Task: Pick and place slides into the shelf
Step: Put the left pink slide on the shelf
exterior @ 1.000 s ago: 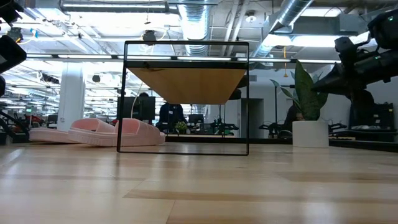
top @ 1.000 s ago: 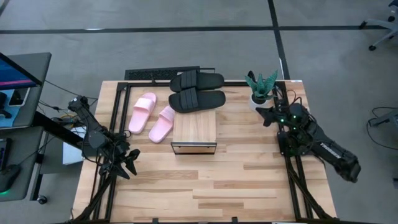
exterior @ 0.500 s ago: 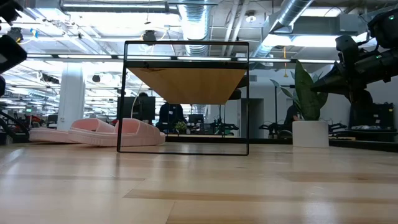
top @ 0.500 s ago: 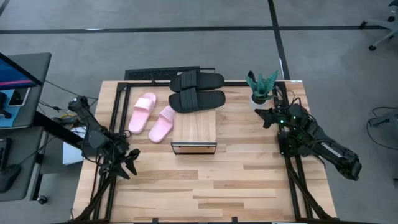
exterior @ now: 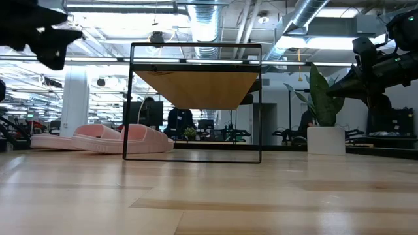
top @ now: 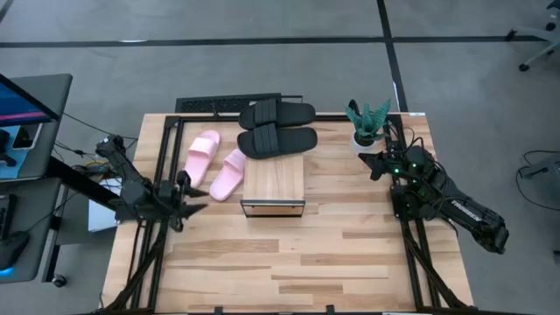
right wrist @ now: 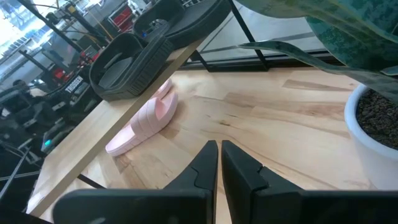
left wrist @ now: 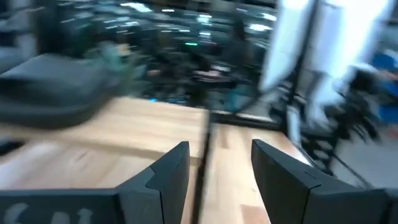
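- No slide is in the shelf (top: pixel 273 184) yet; it stands mid-table with its plank top holding the black pair and the space under it empty in the low view.
- The pink pair (top: pixel 214 164) lies just left of the shelf, the nearer pink slide (top: pixel 227 173) almost against its left edge.
- The black pair (top: pixel 277 129) lies on top of the shelf, side by side, at its far end.
- The left gripper (top: pixel 186 199) hovers near the table's left side, close to the pink pair, its fingers (left wrist: pixel 168 174) partly open and holding nothing.
- The right gripper (top: pixel 378 163) waits at the right side beside the plant (top: pixel 367 122), its fingers (right wrist: pixel 202 163) pressed nearly together, empty.
- The step in hand looks like the left arm's approach to a first pink slide.
- The next move likely calls for lining the open jaws over that slide's strap or side, coming down, and closing.
- Then it needs a low carry into the shelf's open front, clear of the frame.
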